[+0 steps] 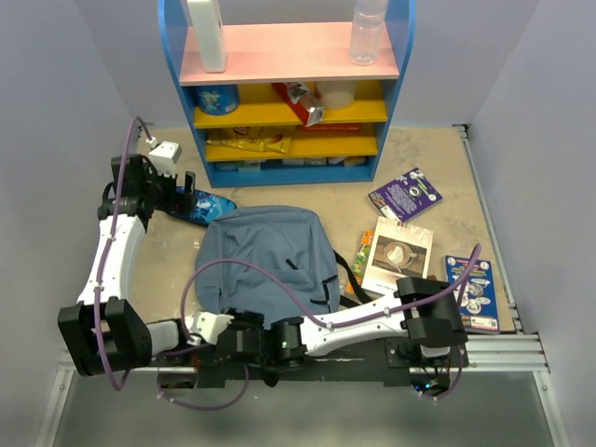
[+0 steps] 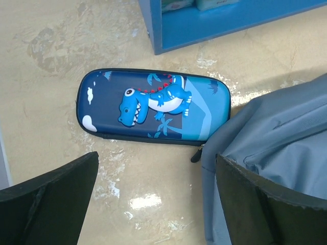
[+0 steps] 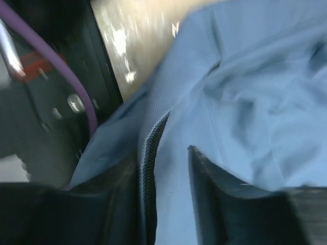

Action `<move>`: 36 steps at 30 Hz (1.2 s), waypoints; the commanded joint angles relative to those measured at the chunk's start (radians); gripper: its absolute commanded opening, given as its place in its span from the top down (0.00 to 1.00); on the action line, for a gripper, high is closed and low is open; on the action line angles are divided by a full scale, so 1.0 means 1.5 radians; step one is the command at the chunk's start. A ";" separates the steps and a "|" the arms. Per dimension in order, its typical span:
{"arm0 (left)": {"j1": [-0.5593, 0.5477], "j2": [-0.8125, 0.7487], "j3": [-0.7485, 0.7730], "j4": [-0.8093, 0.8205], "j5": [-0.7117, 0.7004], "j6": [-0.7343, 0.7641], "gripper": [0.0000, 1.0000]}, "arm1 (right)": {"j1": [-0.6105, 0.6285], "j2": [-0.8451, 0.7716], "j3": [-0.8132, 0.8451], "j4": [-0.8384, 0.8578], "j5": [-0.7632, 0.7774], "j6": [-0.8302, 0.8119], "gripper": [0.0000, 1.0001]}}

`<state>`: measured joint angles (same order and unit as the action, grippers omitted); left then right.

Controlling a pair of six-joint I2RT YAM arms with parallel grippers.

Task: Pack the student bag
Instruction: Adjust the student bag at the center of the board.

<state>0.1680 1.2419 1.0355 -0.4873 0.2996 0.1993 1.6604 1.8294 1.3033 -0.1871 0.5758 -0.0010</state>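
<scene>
My right gripper [image 3: 163,173] sits lowest and nearest, at the near edge of the table [image 1: 438,168]. Its two dark fingers are parted, with slate-blue fabric and a black zipper line running between them. The right wrist view is blurred, so I cannot tell whether the fingers pinch the fabric or only rest against it. That fabric belongs to the student bag [image 1: 265,256], a large soft slate-blue backpack. It lies flat at the table's centre, with its lower end reaching the near edge. My left gripper [image 2: 156,163] hangs near the far-left part of the table. Its jaws are spread wide and hold nothing; bare tabletop shows between them. Just beyond it lies a dark-blue hard oblong pencil case with a cartoon dinosaur [image 2: 153,104], and one end of the case touches the bag's far-left corner. A blue shelf unit with pink and yellow boards [image 1: 289,84] stands at the far edge. Three printed booklets [image 1: 399,253] lie right of the bag, toward the right edge.
</scene>
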 commanded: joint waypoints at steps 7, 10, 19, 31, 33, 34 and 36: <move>-0.035 0.039 0.075 0.001 0.155 0.022 0.00 | -0.121 -0.231 -0.111 0.018 -0.141 0.134 0.14; -0.103 0.047 0.083 0.007 0.160 0.049 0.00 | -0.210 -0.328 -0.144 0.034 -0.139 0.193 0.18; -0.203 0.130 0.059 0.114 0.143 0.071 0.00 | -0.419 -0.320 -0.169 -0.059 -0.094 0.290 0.15; -0.240 0.252 0.070 0.181 0.154 0.164 0.00 | -0.625 -0.197 -0.192 0.014 -0.203 0.283 0.12; -0.244 0.264 0.061 0.188 0.151 0.172 0.00 | -0.636 -0.176 -0.193 0.035 -0.236 0.282 0.11; -0.246 0.267 0.056 0.194 0.146 0.174 0.00 | -0.641 -0.153 -0.192 0.042 -0.259 0.282 0.11; -0.247 0.275 0.035 0.227 0.132 0.171 0.00 | -0.641 -0.134 -0.187 0.053 -0.276 0.285 0.11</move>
<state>-0.1928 1.6348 1.1164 -0.2543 0.4946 0.4133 0.6945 1.5806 1.0214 -0.1860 0.2844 0.4122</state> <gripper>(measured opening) 0.997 0.884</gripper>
